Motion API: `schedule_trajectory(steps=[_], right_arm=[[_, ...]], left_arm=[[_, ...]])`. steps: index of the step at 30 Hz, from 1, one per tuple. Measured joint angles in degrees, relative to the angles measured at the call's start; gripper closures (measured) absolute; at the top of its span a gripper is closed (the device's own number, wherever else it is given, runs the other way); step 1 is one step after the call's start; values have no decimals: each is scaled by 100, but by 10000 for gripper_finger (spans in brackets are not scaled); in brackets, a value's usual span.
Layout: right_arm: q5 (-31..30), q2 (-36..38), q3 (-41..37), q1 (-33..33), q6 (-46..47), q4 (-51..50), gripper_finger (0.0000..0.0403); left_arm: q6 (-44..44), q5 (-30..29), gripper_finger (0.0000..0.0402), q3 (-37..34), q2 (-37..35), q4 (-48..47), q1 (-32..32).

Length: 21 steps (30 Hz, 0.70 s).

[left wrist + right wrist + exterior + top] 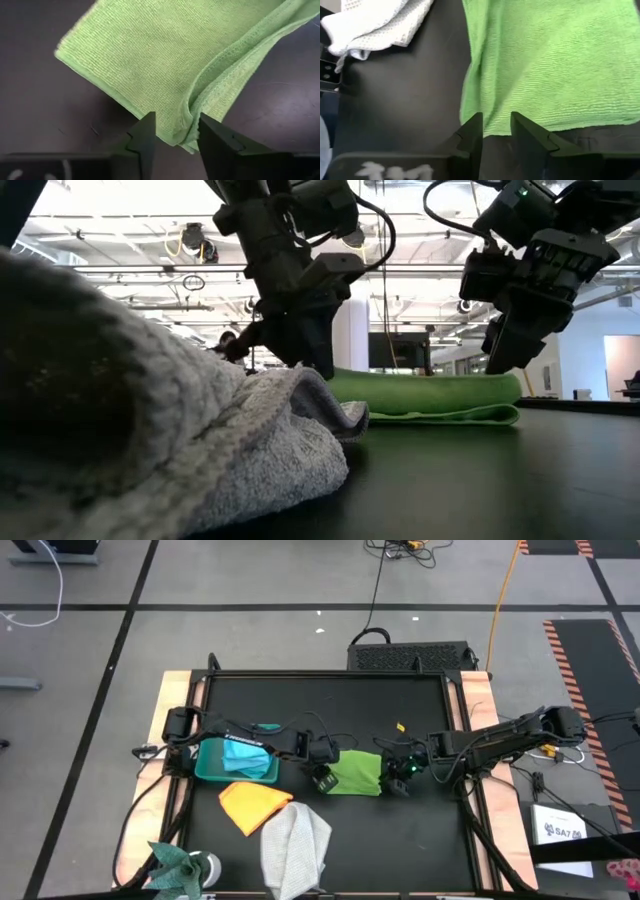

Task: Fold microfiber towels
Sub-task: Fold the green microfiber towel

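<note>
On the black table (400, 700), a folded lime green microfiber towel (357, 771) lies between the left gripper (324, 780) and right gripper (399, 778). A rigid teal plastic bin (208, 764) holds a light blue towel (247, 764); nearby lie an orange-yellow towel (252, 805) and a light grey towel (296, 848).

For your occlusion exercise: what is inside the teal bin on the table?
In the teal bin lies a light blue towel, crumpled. The left arm crosses above the bin and covers part of it, so what is beneath that stretch, or under the towel, cannot be seen.

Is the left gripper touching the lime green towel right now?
Touching. In the left wrist view the lime green towel's folded corner sits between the left gripper's parted fingers, against them.
</note>
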State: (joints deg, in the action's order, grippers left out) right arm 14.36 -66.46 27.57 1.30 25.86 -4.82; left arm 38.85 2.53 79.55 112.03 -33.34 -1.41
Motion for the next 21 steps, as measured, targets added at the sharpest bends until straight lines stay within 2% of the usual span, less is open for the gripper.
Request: schedule_trajectory(steps=[5, 9, 14, 18, 21], right_arm=[[-82, 0, 0, -15, -111, 11, 292], [-82, 0, 0, -15, -147, 13, 291], [-82, 0, 0, -17, -258, 13, 291], [-82, 0, 0, -17, -303, 13, 291], [-82, 0, 0, -17, -395, 16, 291]], left_arm=[[349, 263, 239, 0, -13, 0, 33], [374, 393, 236, 13, -24, -4, 18], [464, 863, 236, 55, -35, -40, -123], [569, 743, 236, 55, -35, -221, -357], [710, 373, 236, 55, -35, -260, -502]])
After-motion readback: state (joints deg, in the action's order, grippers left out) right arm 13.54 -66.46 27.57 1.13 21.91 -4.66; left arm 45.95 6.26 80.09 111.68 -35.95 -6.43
